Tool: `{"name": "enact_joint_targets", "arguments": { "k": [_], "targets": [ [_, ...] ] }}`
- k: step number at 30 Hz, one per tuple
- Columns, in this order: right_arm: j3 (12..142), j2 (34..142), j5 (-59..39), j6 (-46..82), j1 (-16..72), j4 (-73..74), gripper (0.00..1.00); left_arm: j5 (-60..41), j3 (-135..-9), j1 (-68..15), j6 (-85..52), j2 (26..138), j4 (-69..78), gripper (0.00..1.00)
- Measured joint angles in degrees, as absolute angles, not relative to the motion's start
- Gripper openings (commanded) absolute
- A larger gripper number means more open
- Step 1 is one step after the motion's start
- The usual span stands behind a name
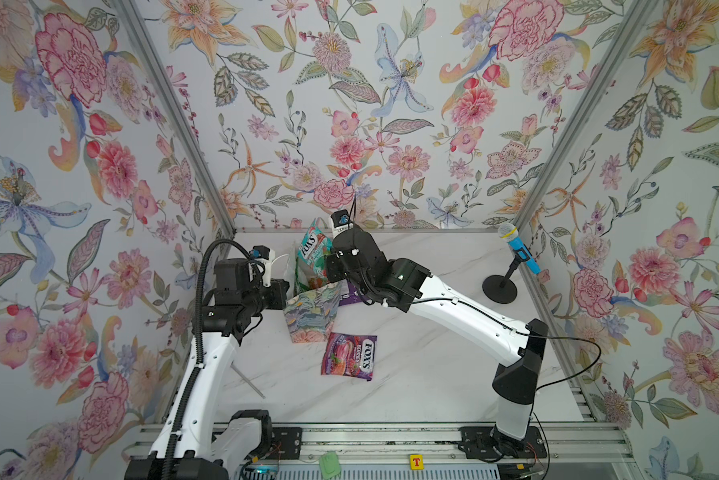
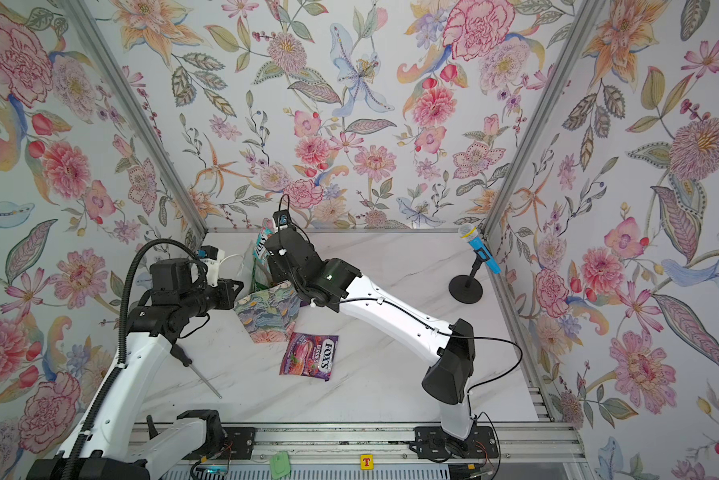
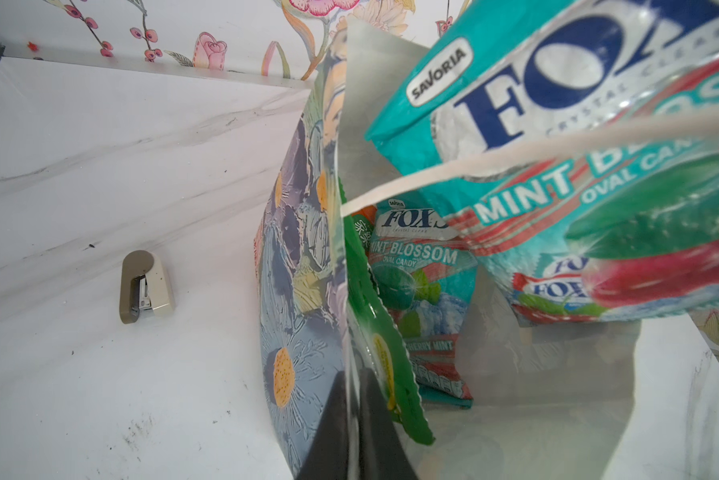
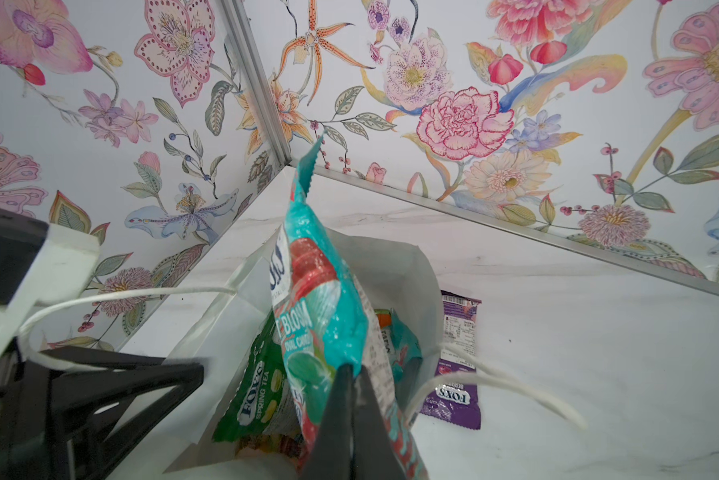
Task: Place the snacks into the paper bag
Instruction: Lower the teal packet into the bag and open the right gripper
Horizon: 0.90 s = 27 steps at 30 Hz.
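Observation:
The paper bag [image 1: 312,316] [image 2: 266,316] stands open on the left part of the table. My left gripper [image 3: 351,374] [image 1: 285,293] is shut on its near wall [image 3: 299,291], one finger outside and one inside. My right gripper [image 4: 354,370] is shut on the right side edge of a teal Mint Blossom pouch [image 4: 324,311] [image 1: 312,245] [image 3: 578,166], which stands upright over the bag's mouth. Inside the bag lie a green Spring Tea pouch [image 4: 258,399] and another teal pouch [image 3: 420,270]. A purple pouch [image 1: 349,355] [image 2: 310,355] lies flat in front of the bag. A second purple pouch [image 4: 453,374] lies right of the bag.
A blue microphone [image 1: 515,253] on a black stand is at the back right. A screwdriver [image 2: 199,370] lies near the left arm's base. A beige stapler [image 3: 145,286] sits on the table left of the bag. Floral walls close three sides.

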State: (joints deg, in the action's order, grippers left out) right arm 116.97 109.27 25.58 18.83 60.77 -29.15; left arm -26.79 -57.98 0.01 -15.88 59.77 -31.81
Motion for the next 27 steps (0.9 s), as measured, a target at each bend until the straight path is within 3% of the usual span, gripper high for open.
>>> {"name": "enact_joint_targets", "arguments": {
  "k": [3,7,10,21,27],
  "targets": [
    [118.39,110.72,24.91,18.85,60.77,-29.45,0.01,-26.81,-57.91,0.05,-15.88,59.72,-31.79,0.08],
    [119.0,111.22,24.03,19.2,60.58,-29.71,0.38,-26.81,-57.84,0.05,-15.88,59.64,-31.79,0.08],
    [119.37,111.22,23.14,19.62,60.05,-29.82,0.5,-26.76,-57.82,0.16,-15.86,59.66,-31.75,0.08],
    [118.89,109.03,15.62,19.99,57.43,-27.97,0.52,-26.72,-57.82,0.38,-15.86,59.66,-31.62,0.08],
    [114.26,105.27,10.02,21.45,56.12,-25.41,0.45,-26.7,-57.82,0.38,-15.86,59.66,-31.62,0.08]
  ]
}}
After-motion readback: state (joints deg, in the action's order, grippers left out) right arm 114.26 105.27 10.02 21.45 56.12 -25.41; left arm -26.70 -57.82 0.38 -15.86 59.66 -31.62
